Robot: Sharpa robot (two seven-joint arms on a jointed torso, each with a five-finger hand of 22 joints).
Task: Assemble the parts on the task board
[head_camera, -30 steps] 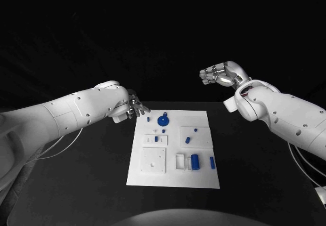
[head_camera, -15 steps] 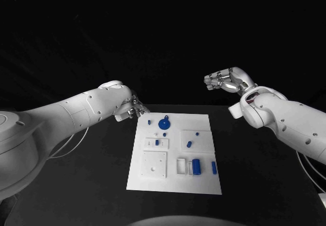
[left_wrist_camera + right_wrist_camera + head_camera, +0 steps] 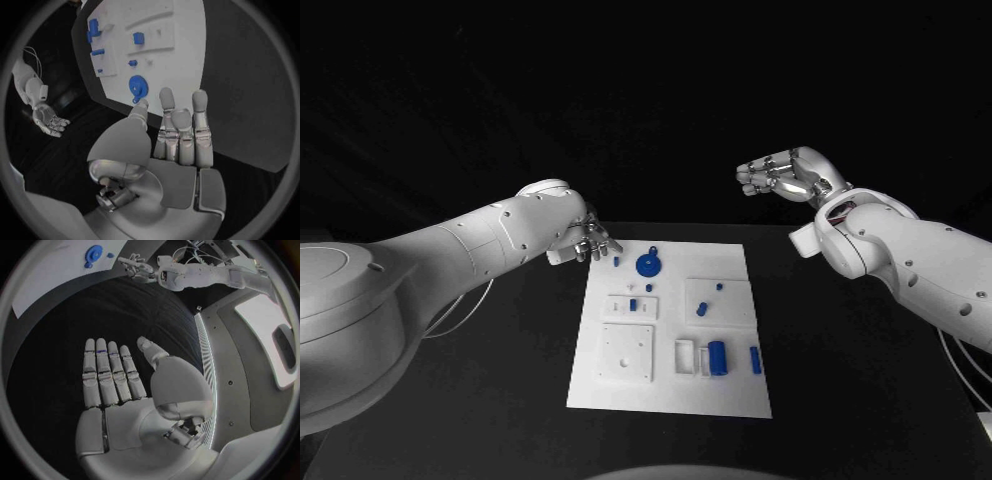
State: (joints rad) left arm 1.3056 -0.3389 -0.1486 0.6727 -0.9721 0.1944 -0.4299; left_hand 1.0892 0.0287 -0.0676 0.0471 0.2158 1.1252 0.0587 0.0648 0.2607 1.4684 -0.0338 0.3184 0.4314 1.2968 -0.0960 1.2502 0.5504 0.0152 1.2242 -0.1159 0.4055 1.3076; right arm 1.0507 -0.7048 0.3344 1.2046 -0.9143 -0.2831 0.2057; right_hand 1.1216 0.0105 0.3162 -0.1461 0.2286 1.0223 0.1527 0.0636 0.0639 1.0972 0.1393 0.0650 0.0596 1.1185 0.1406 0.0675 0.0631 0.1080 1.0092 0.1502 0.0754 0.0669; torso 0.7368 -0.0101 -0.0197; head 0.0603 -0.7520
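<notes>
Head view, one flat white rectangular task board (image 3: 733,385) on matte black table (image 3: 473,400), one round blue disc part (image 3: 648,263), several small blue pegs, left hand (image 3: 593,240) and right hand (image 3: 788,176) both empty, fingers extended.

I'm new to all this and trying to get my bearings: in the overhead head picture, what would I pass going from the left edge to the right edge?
Left arm → left hand → round blue part on the white task board → right hand → right arm.
</notes>
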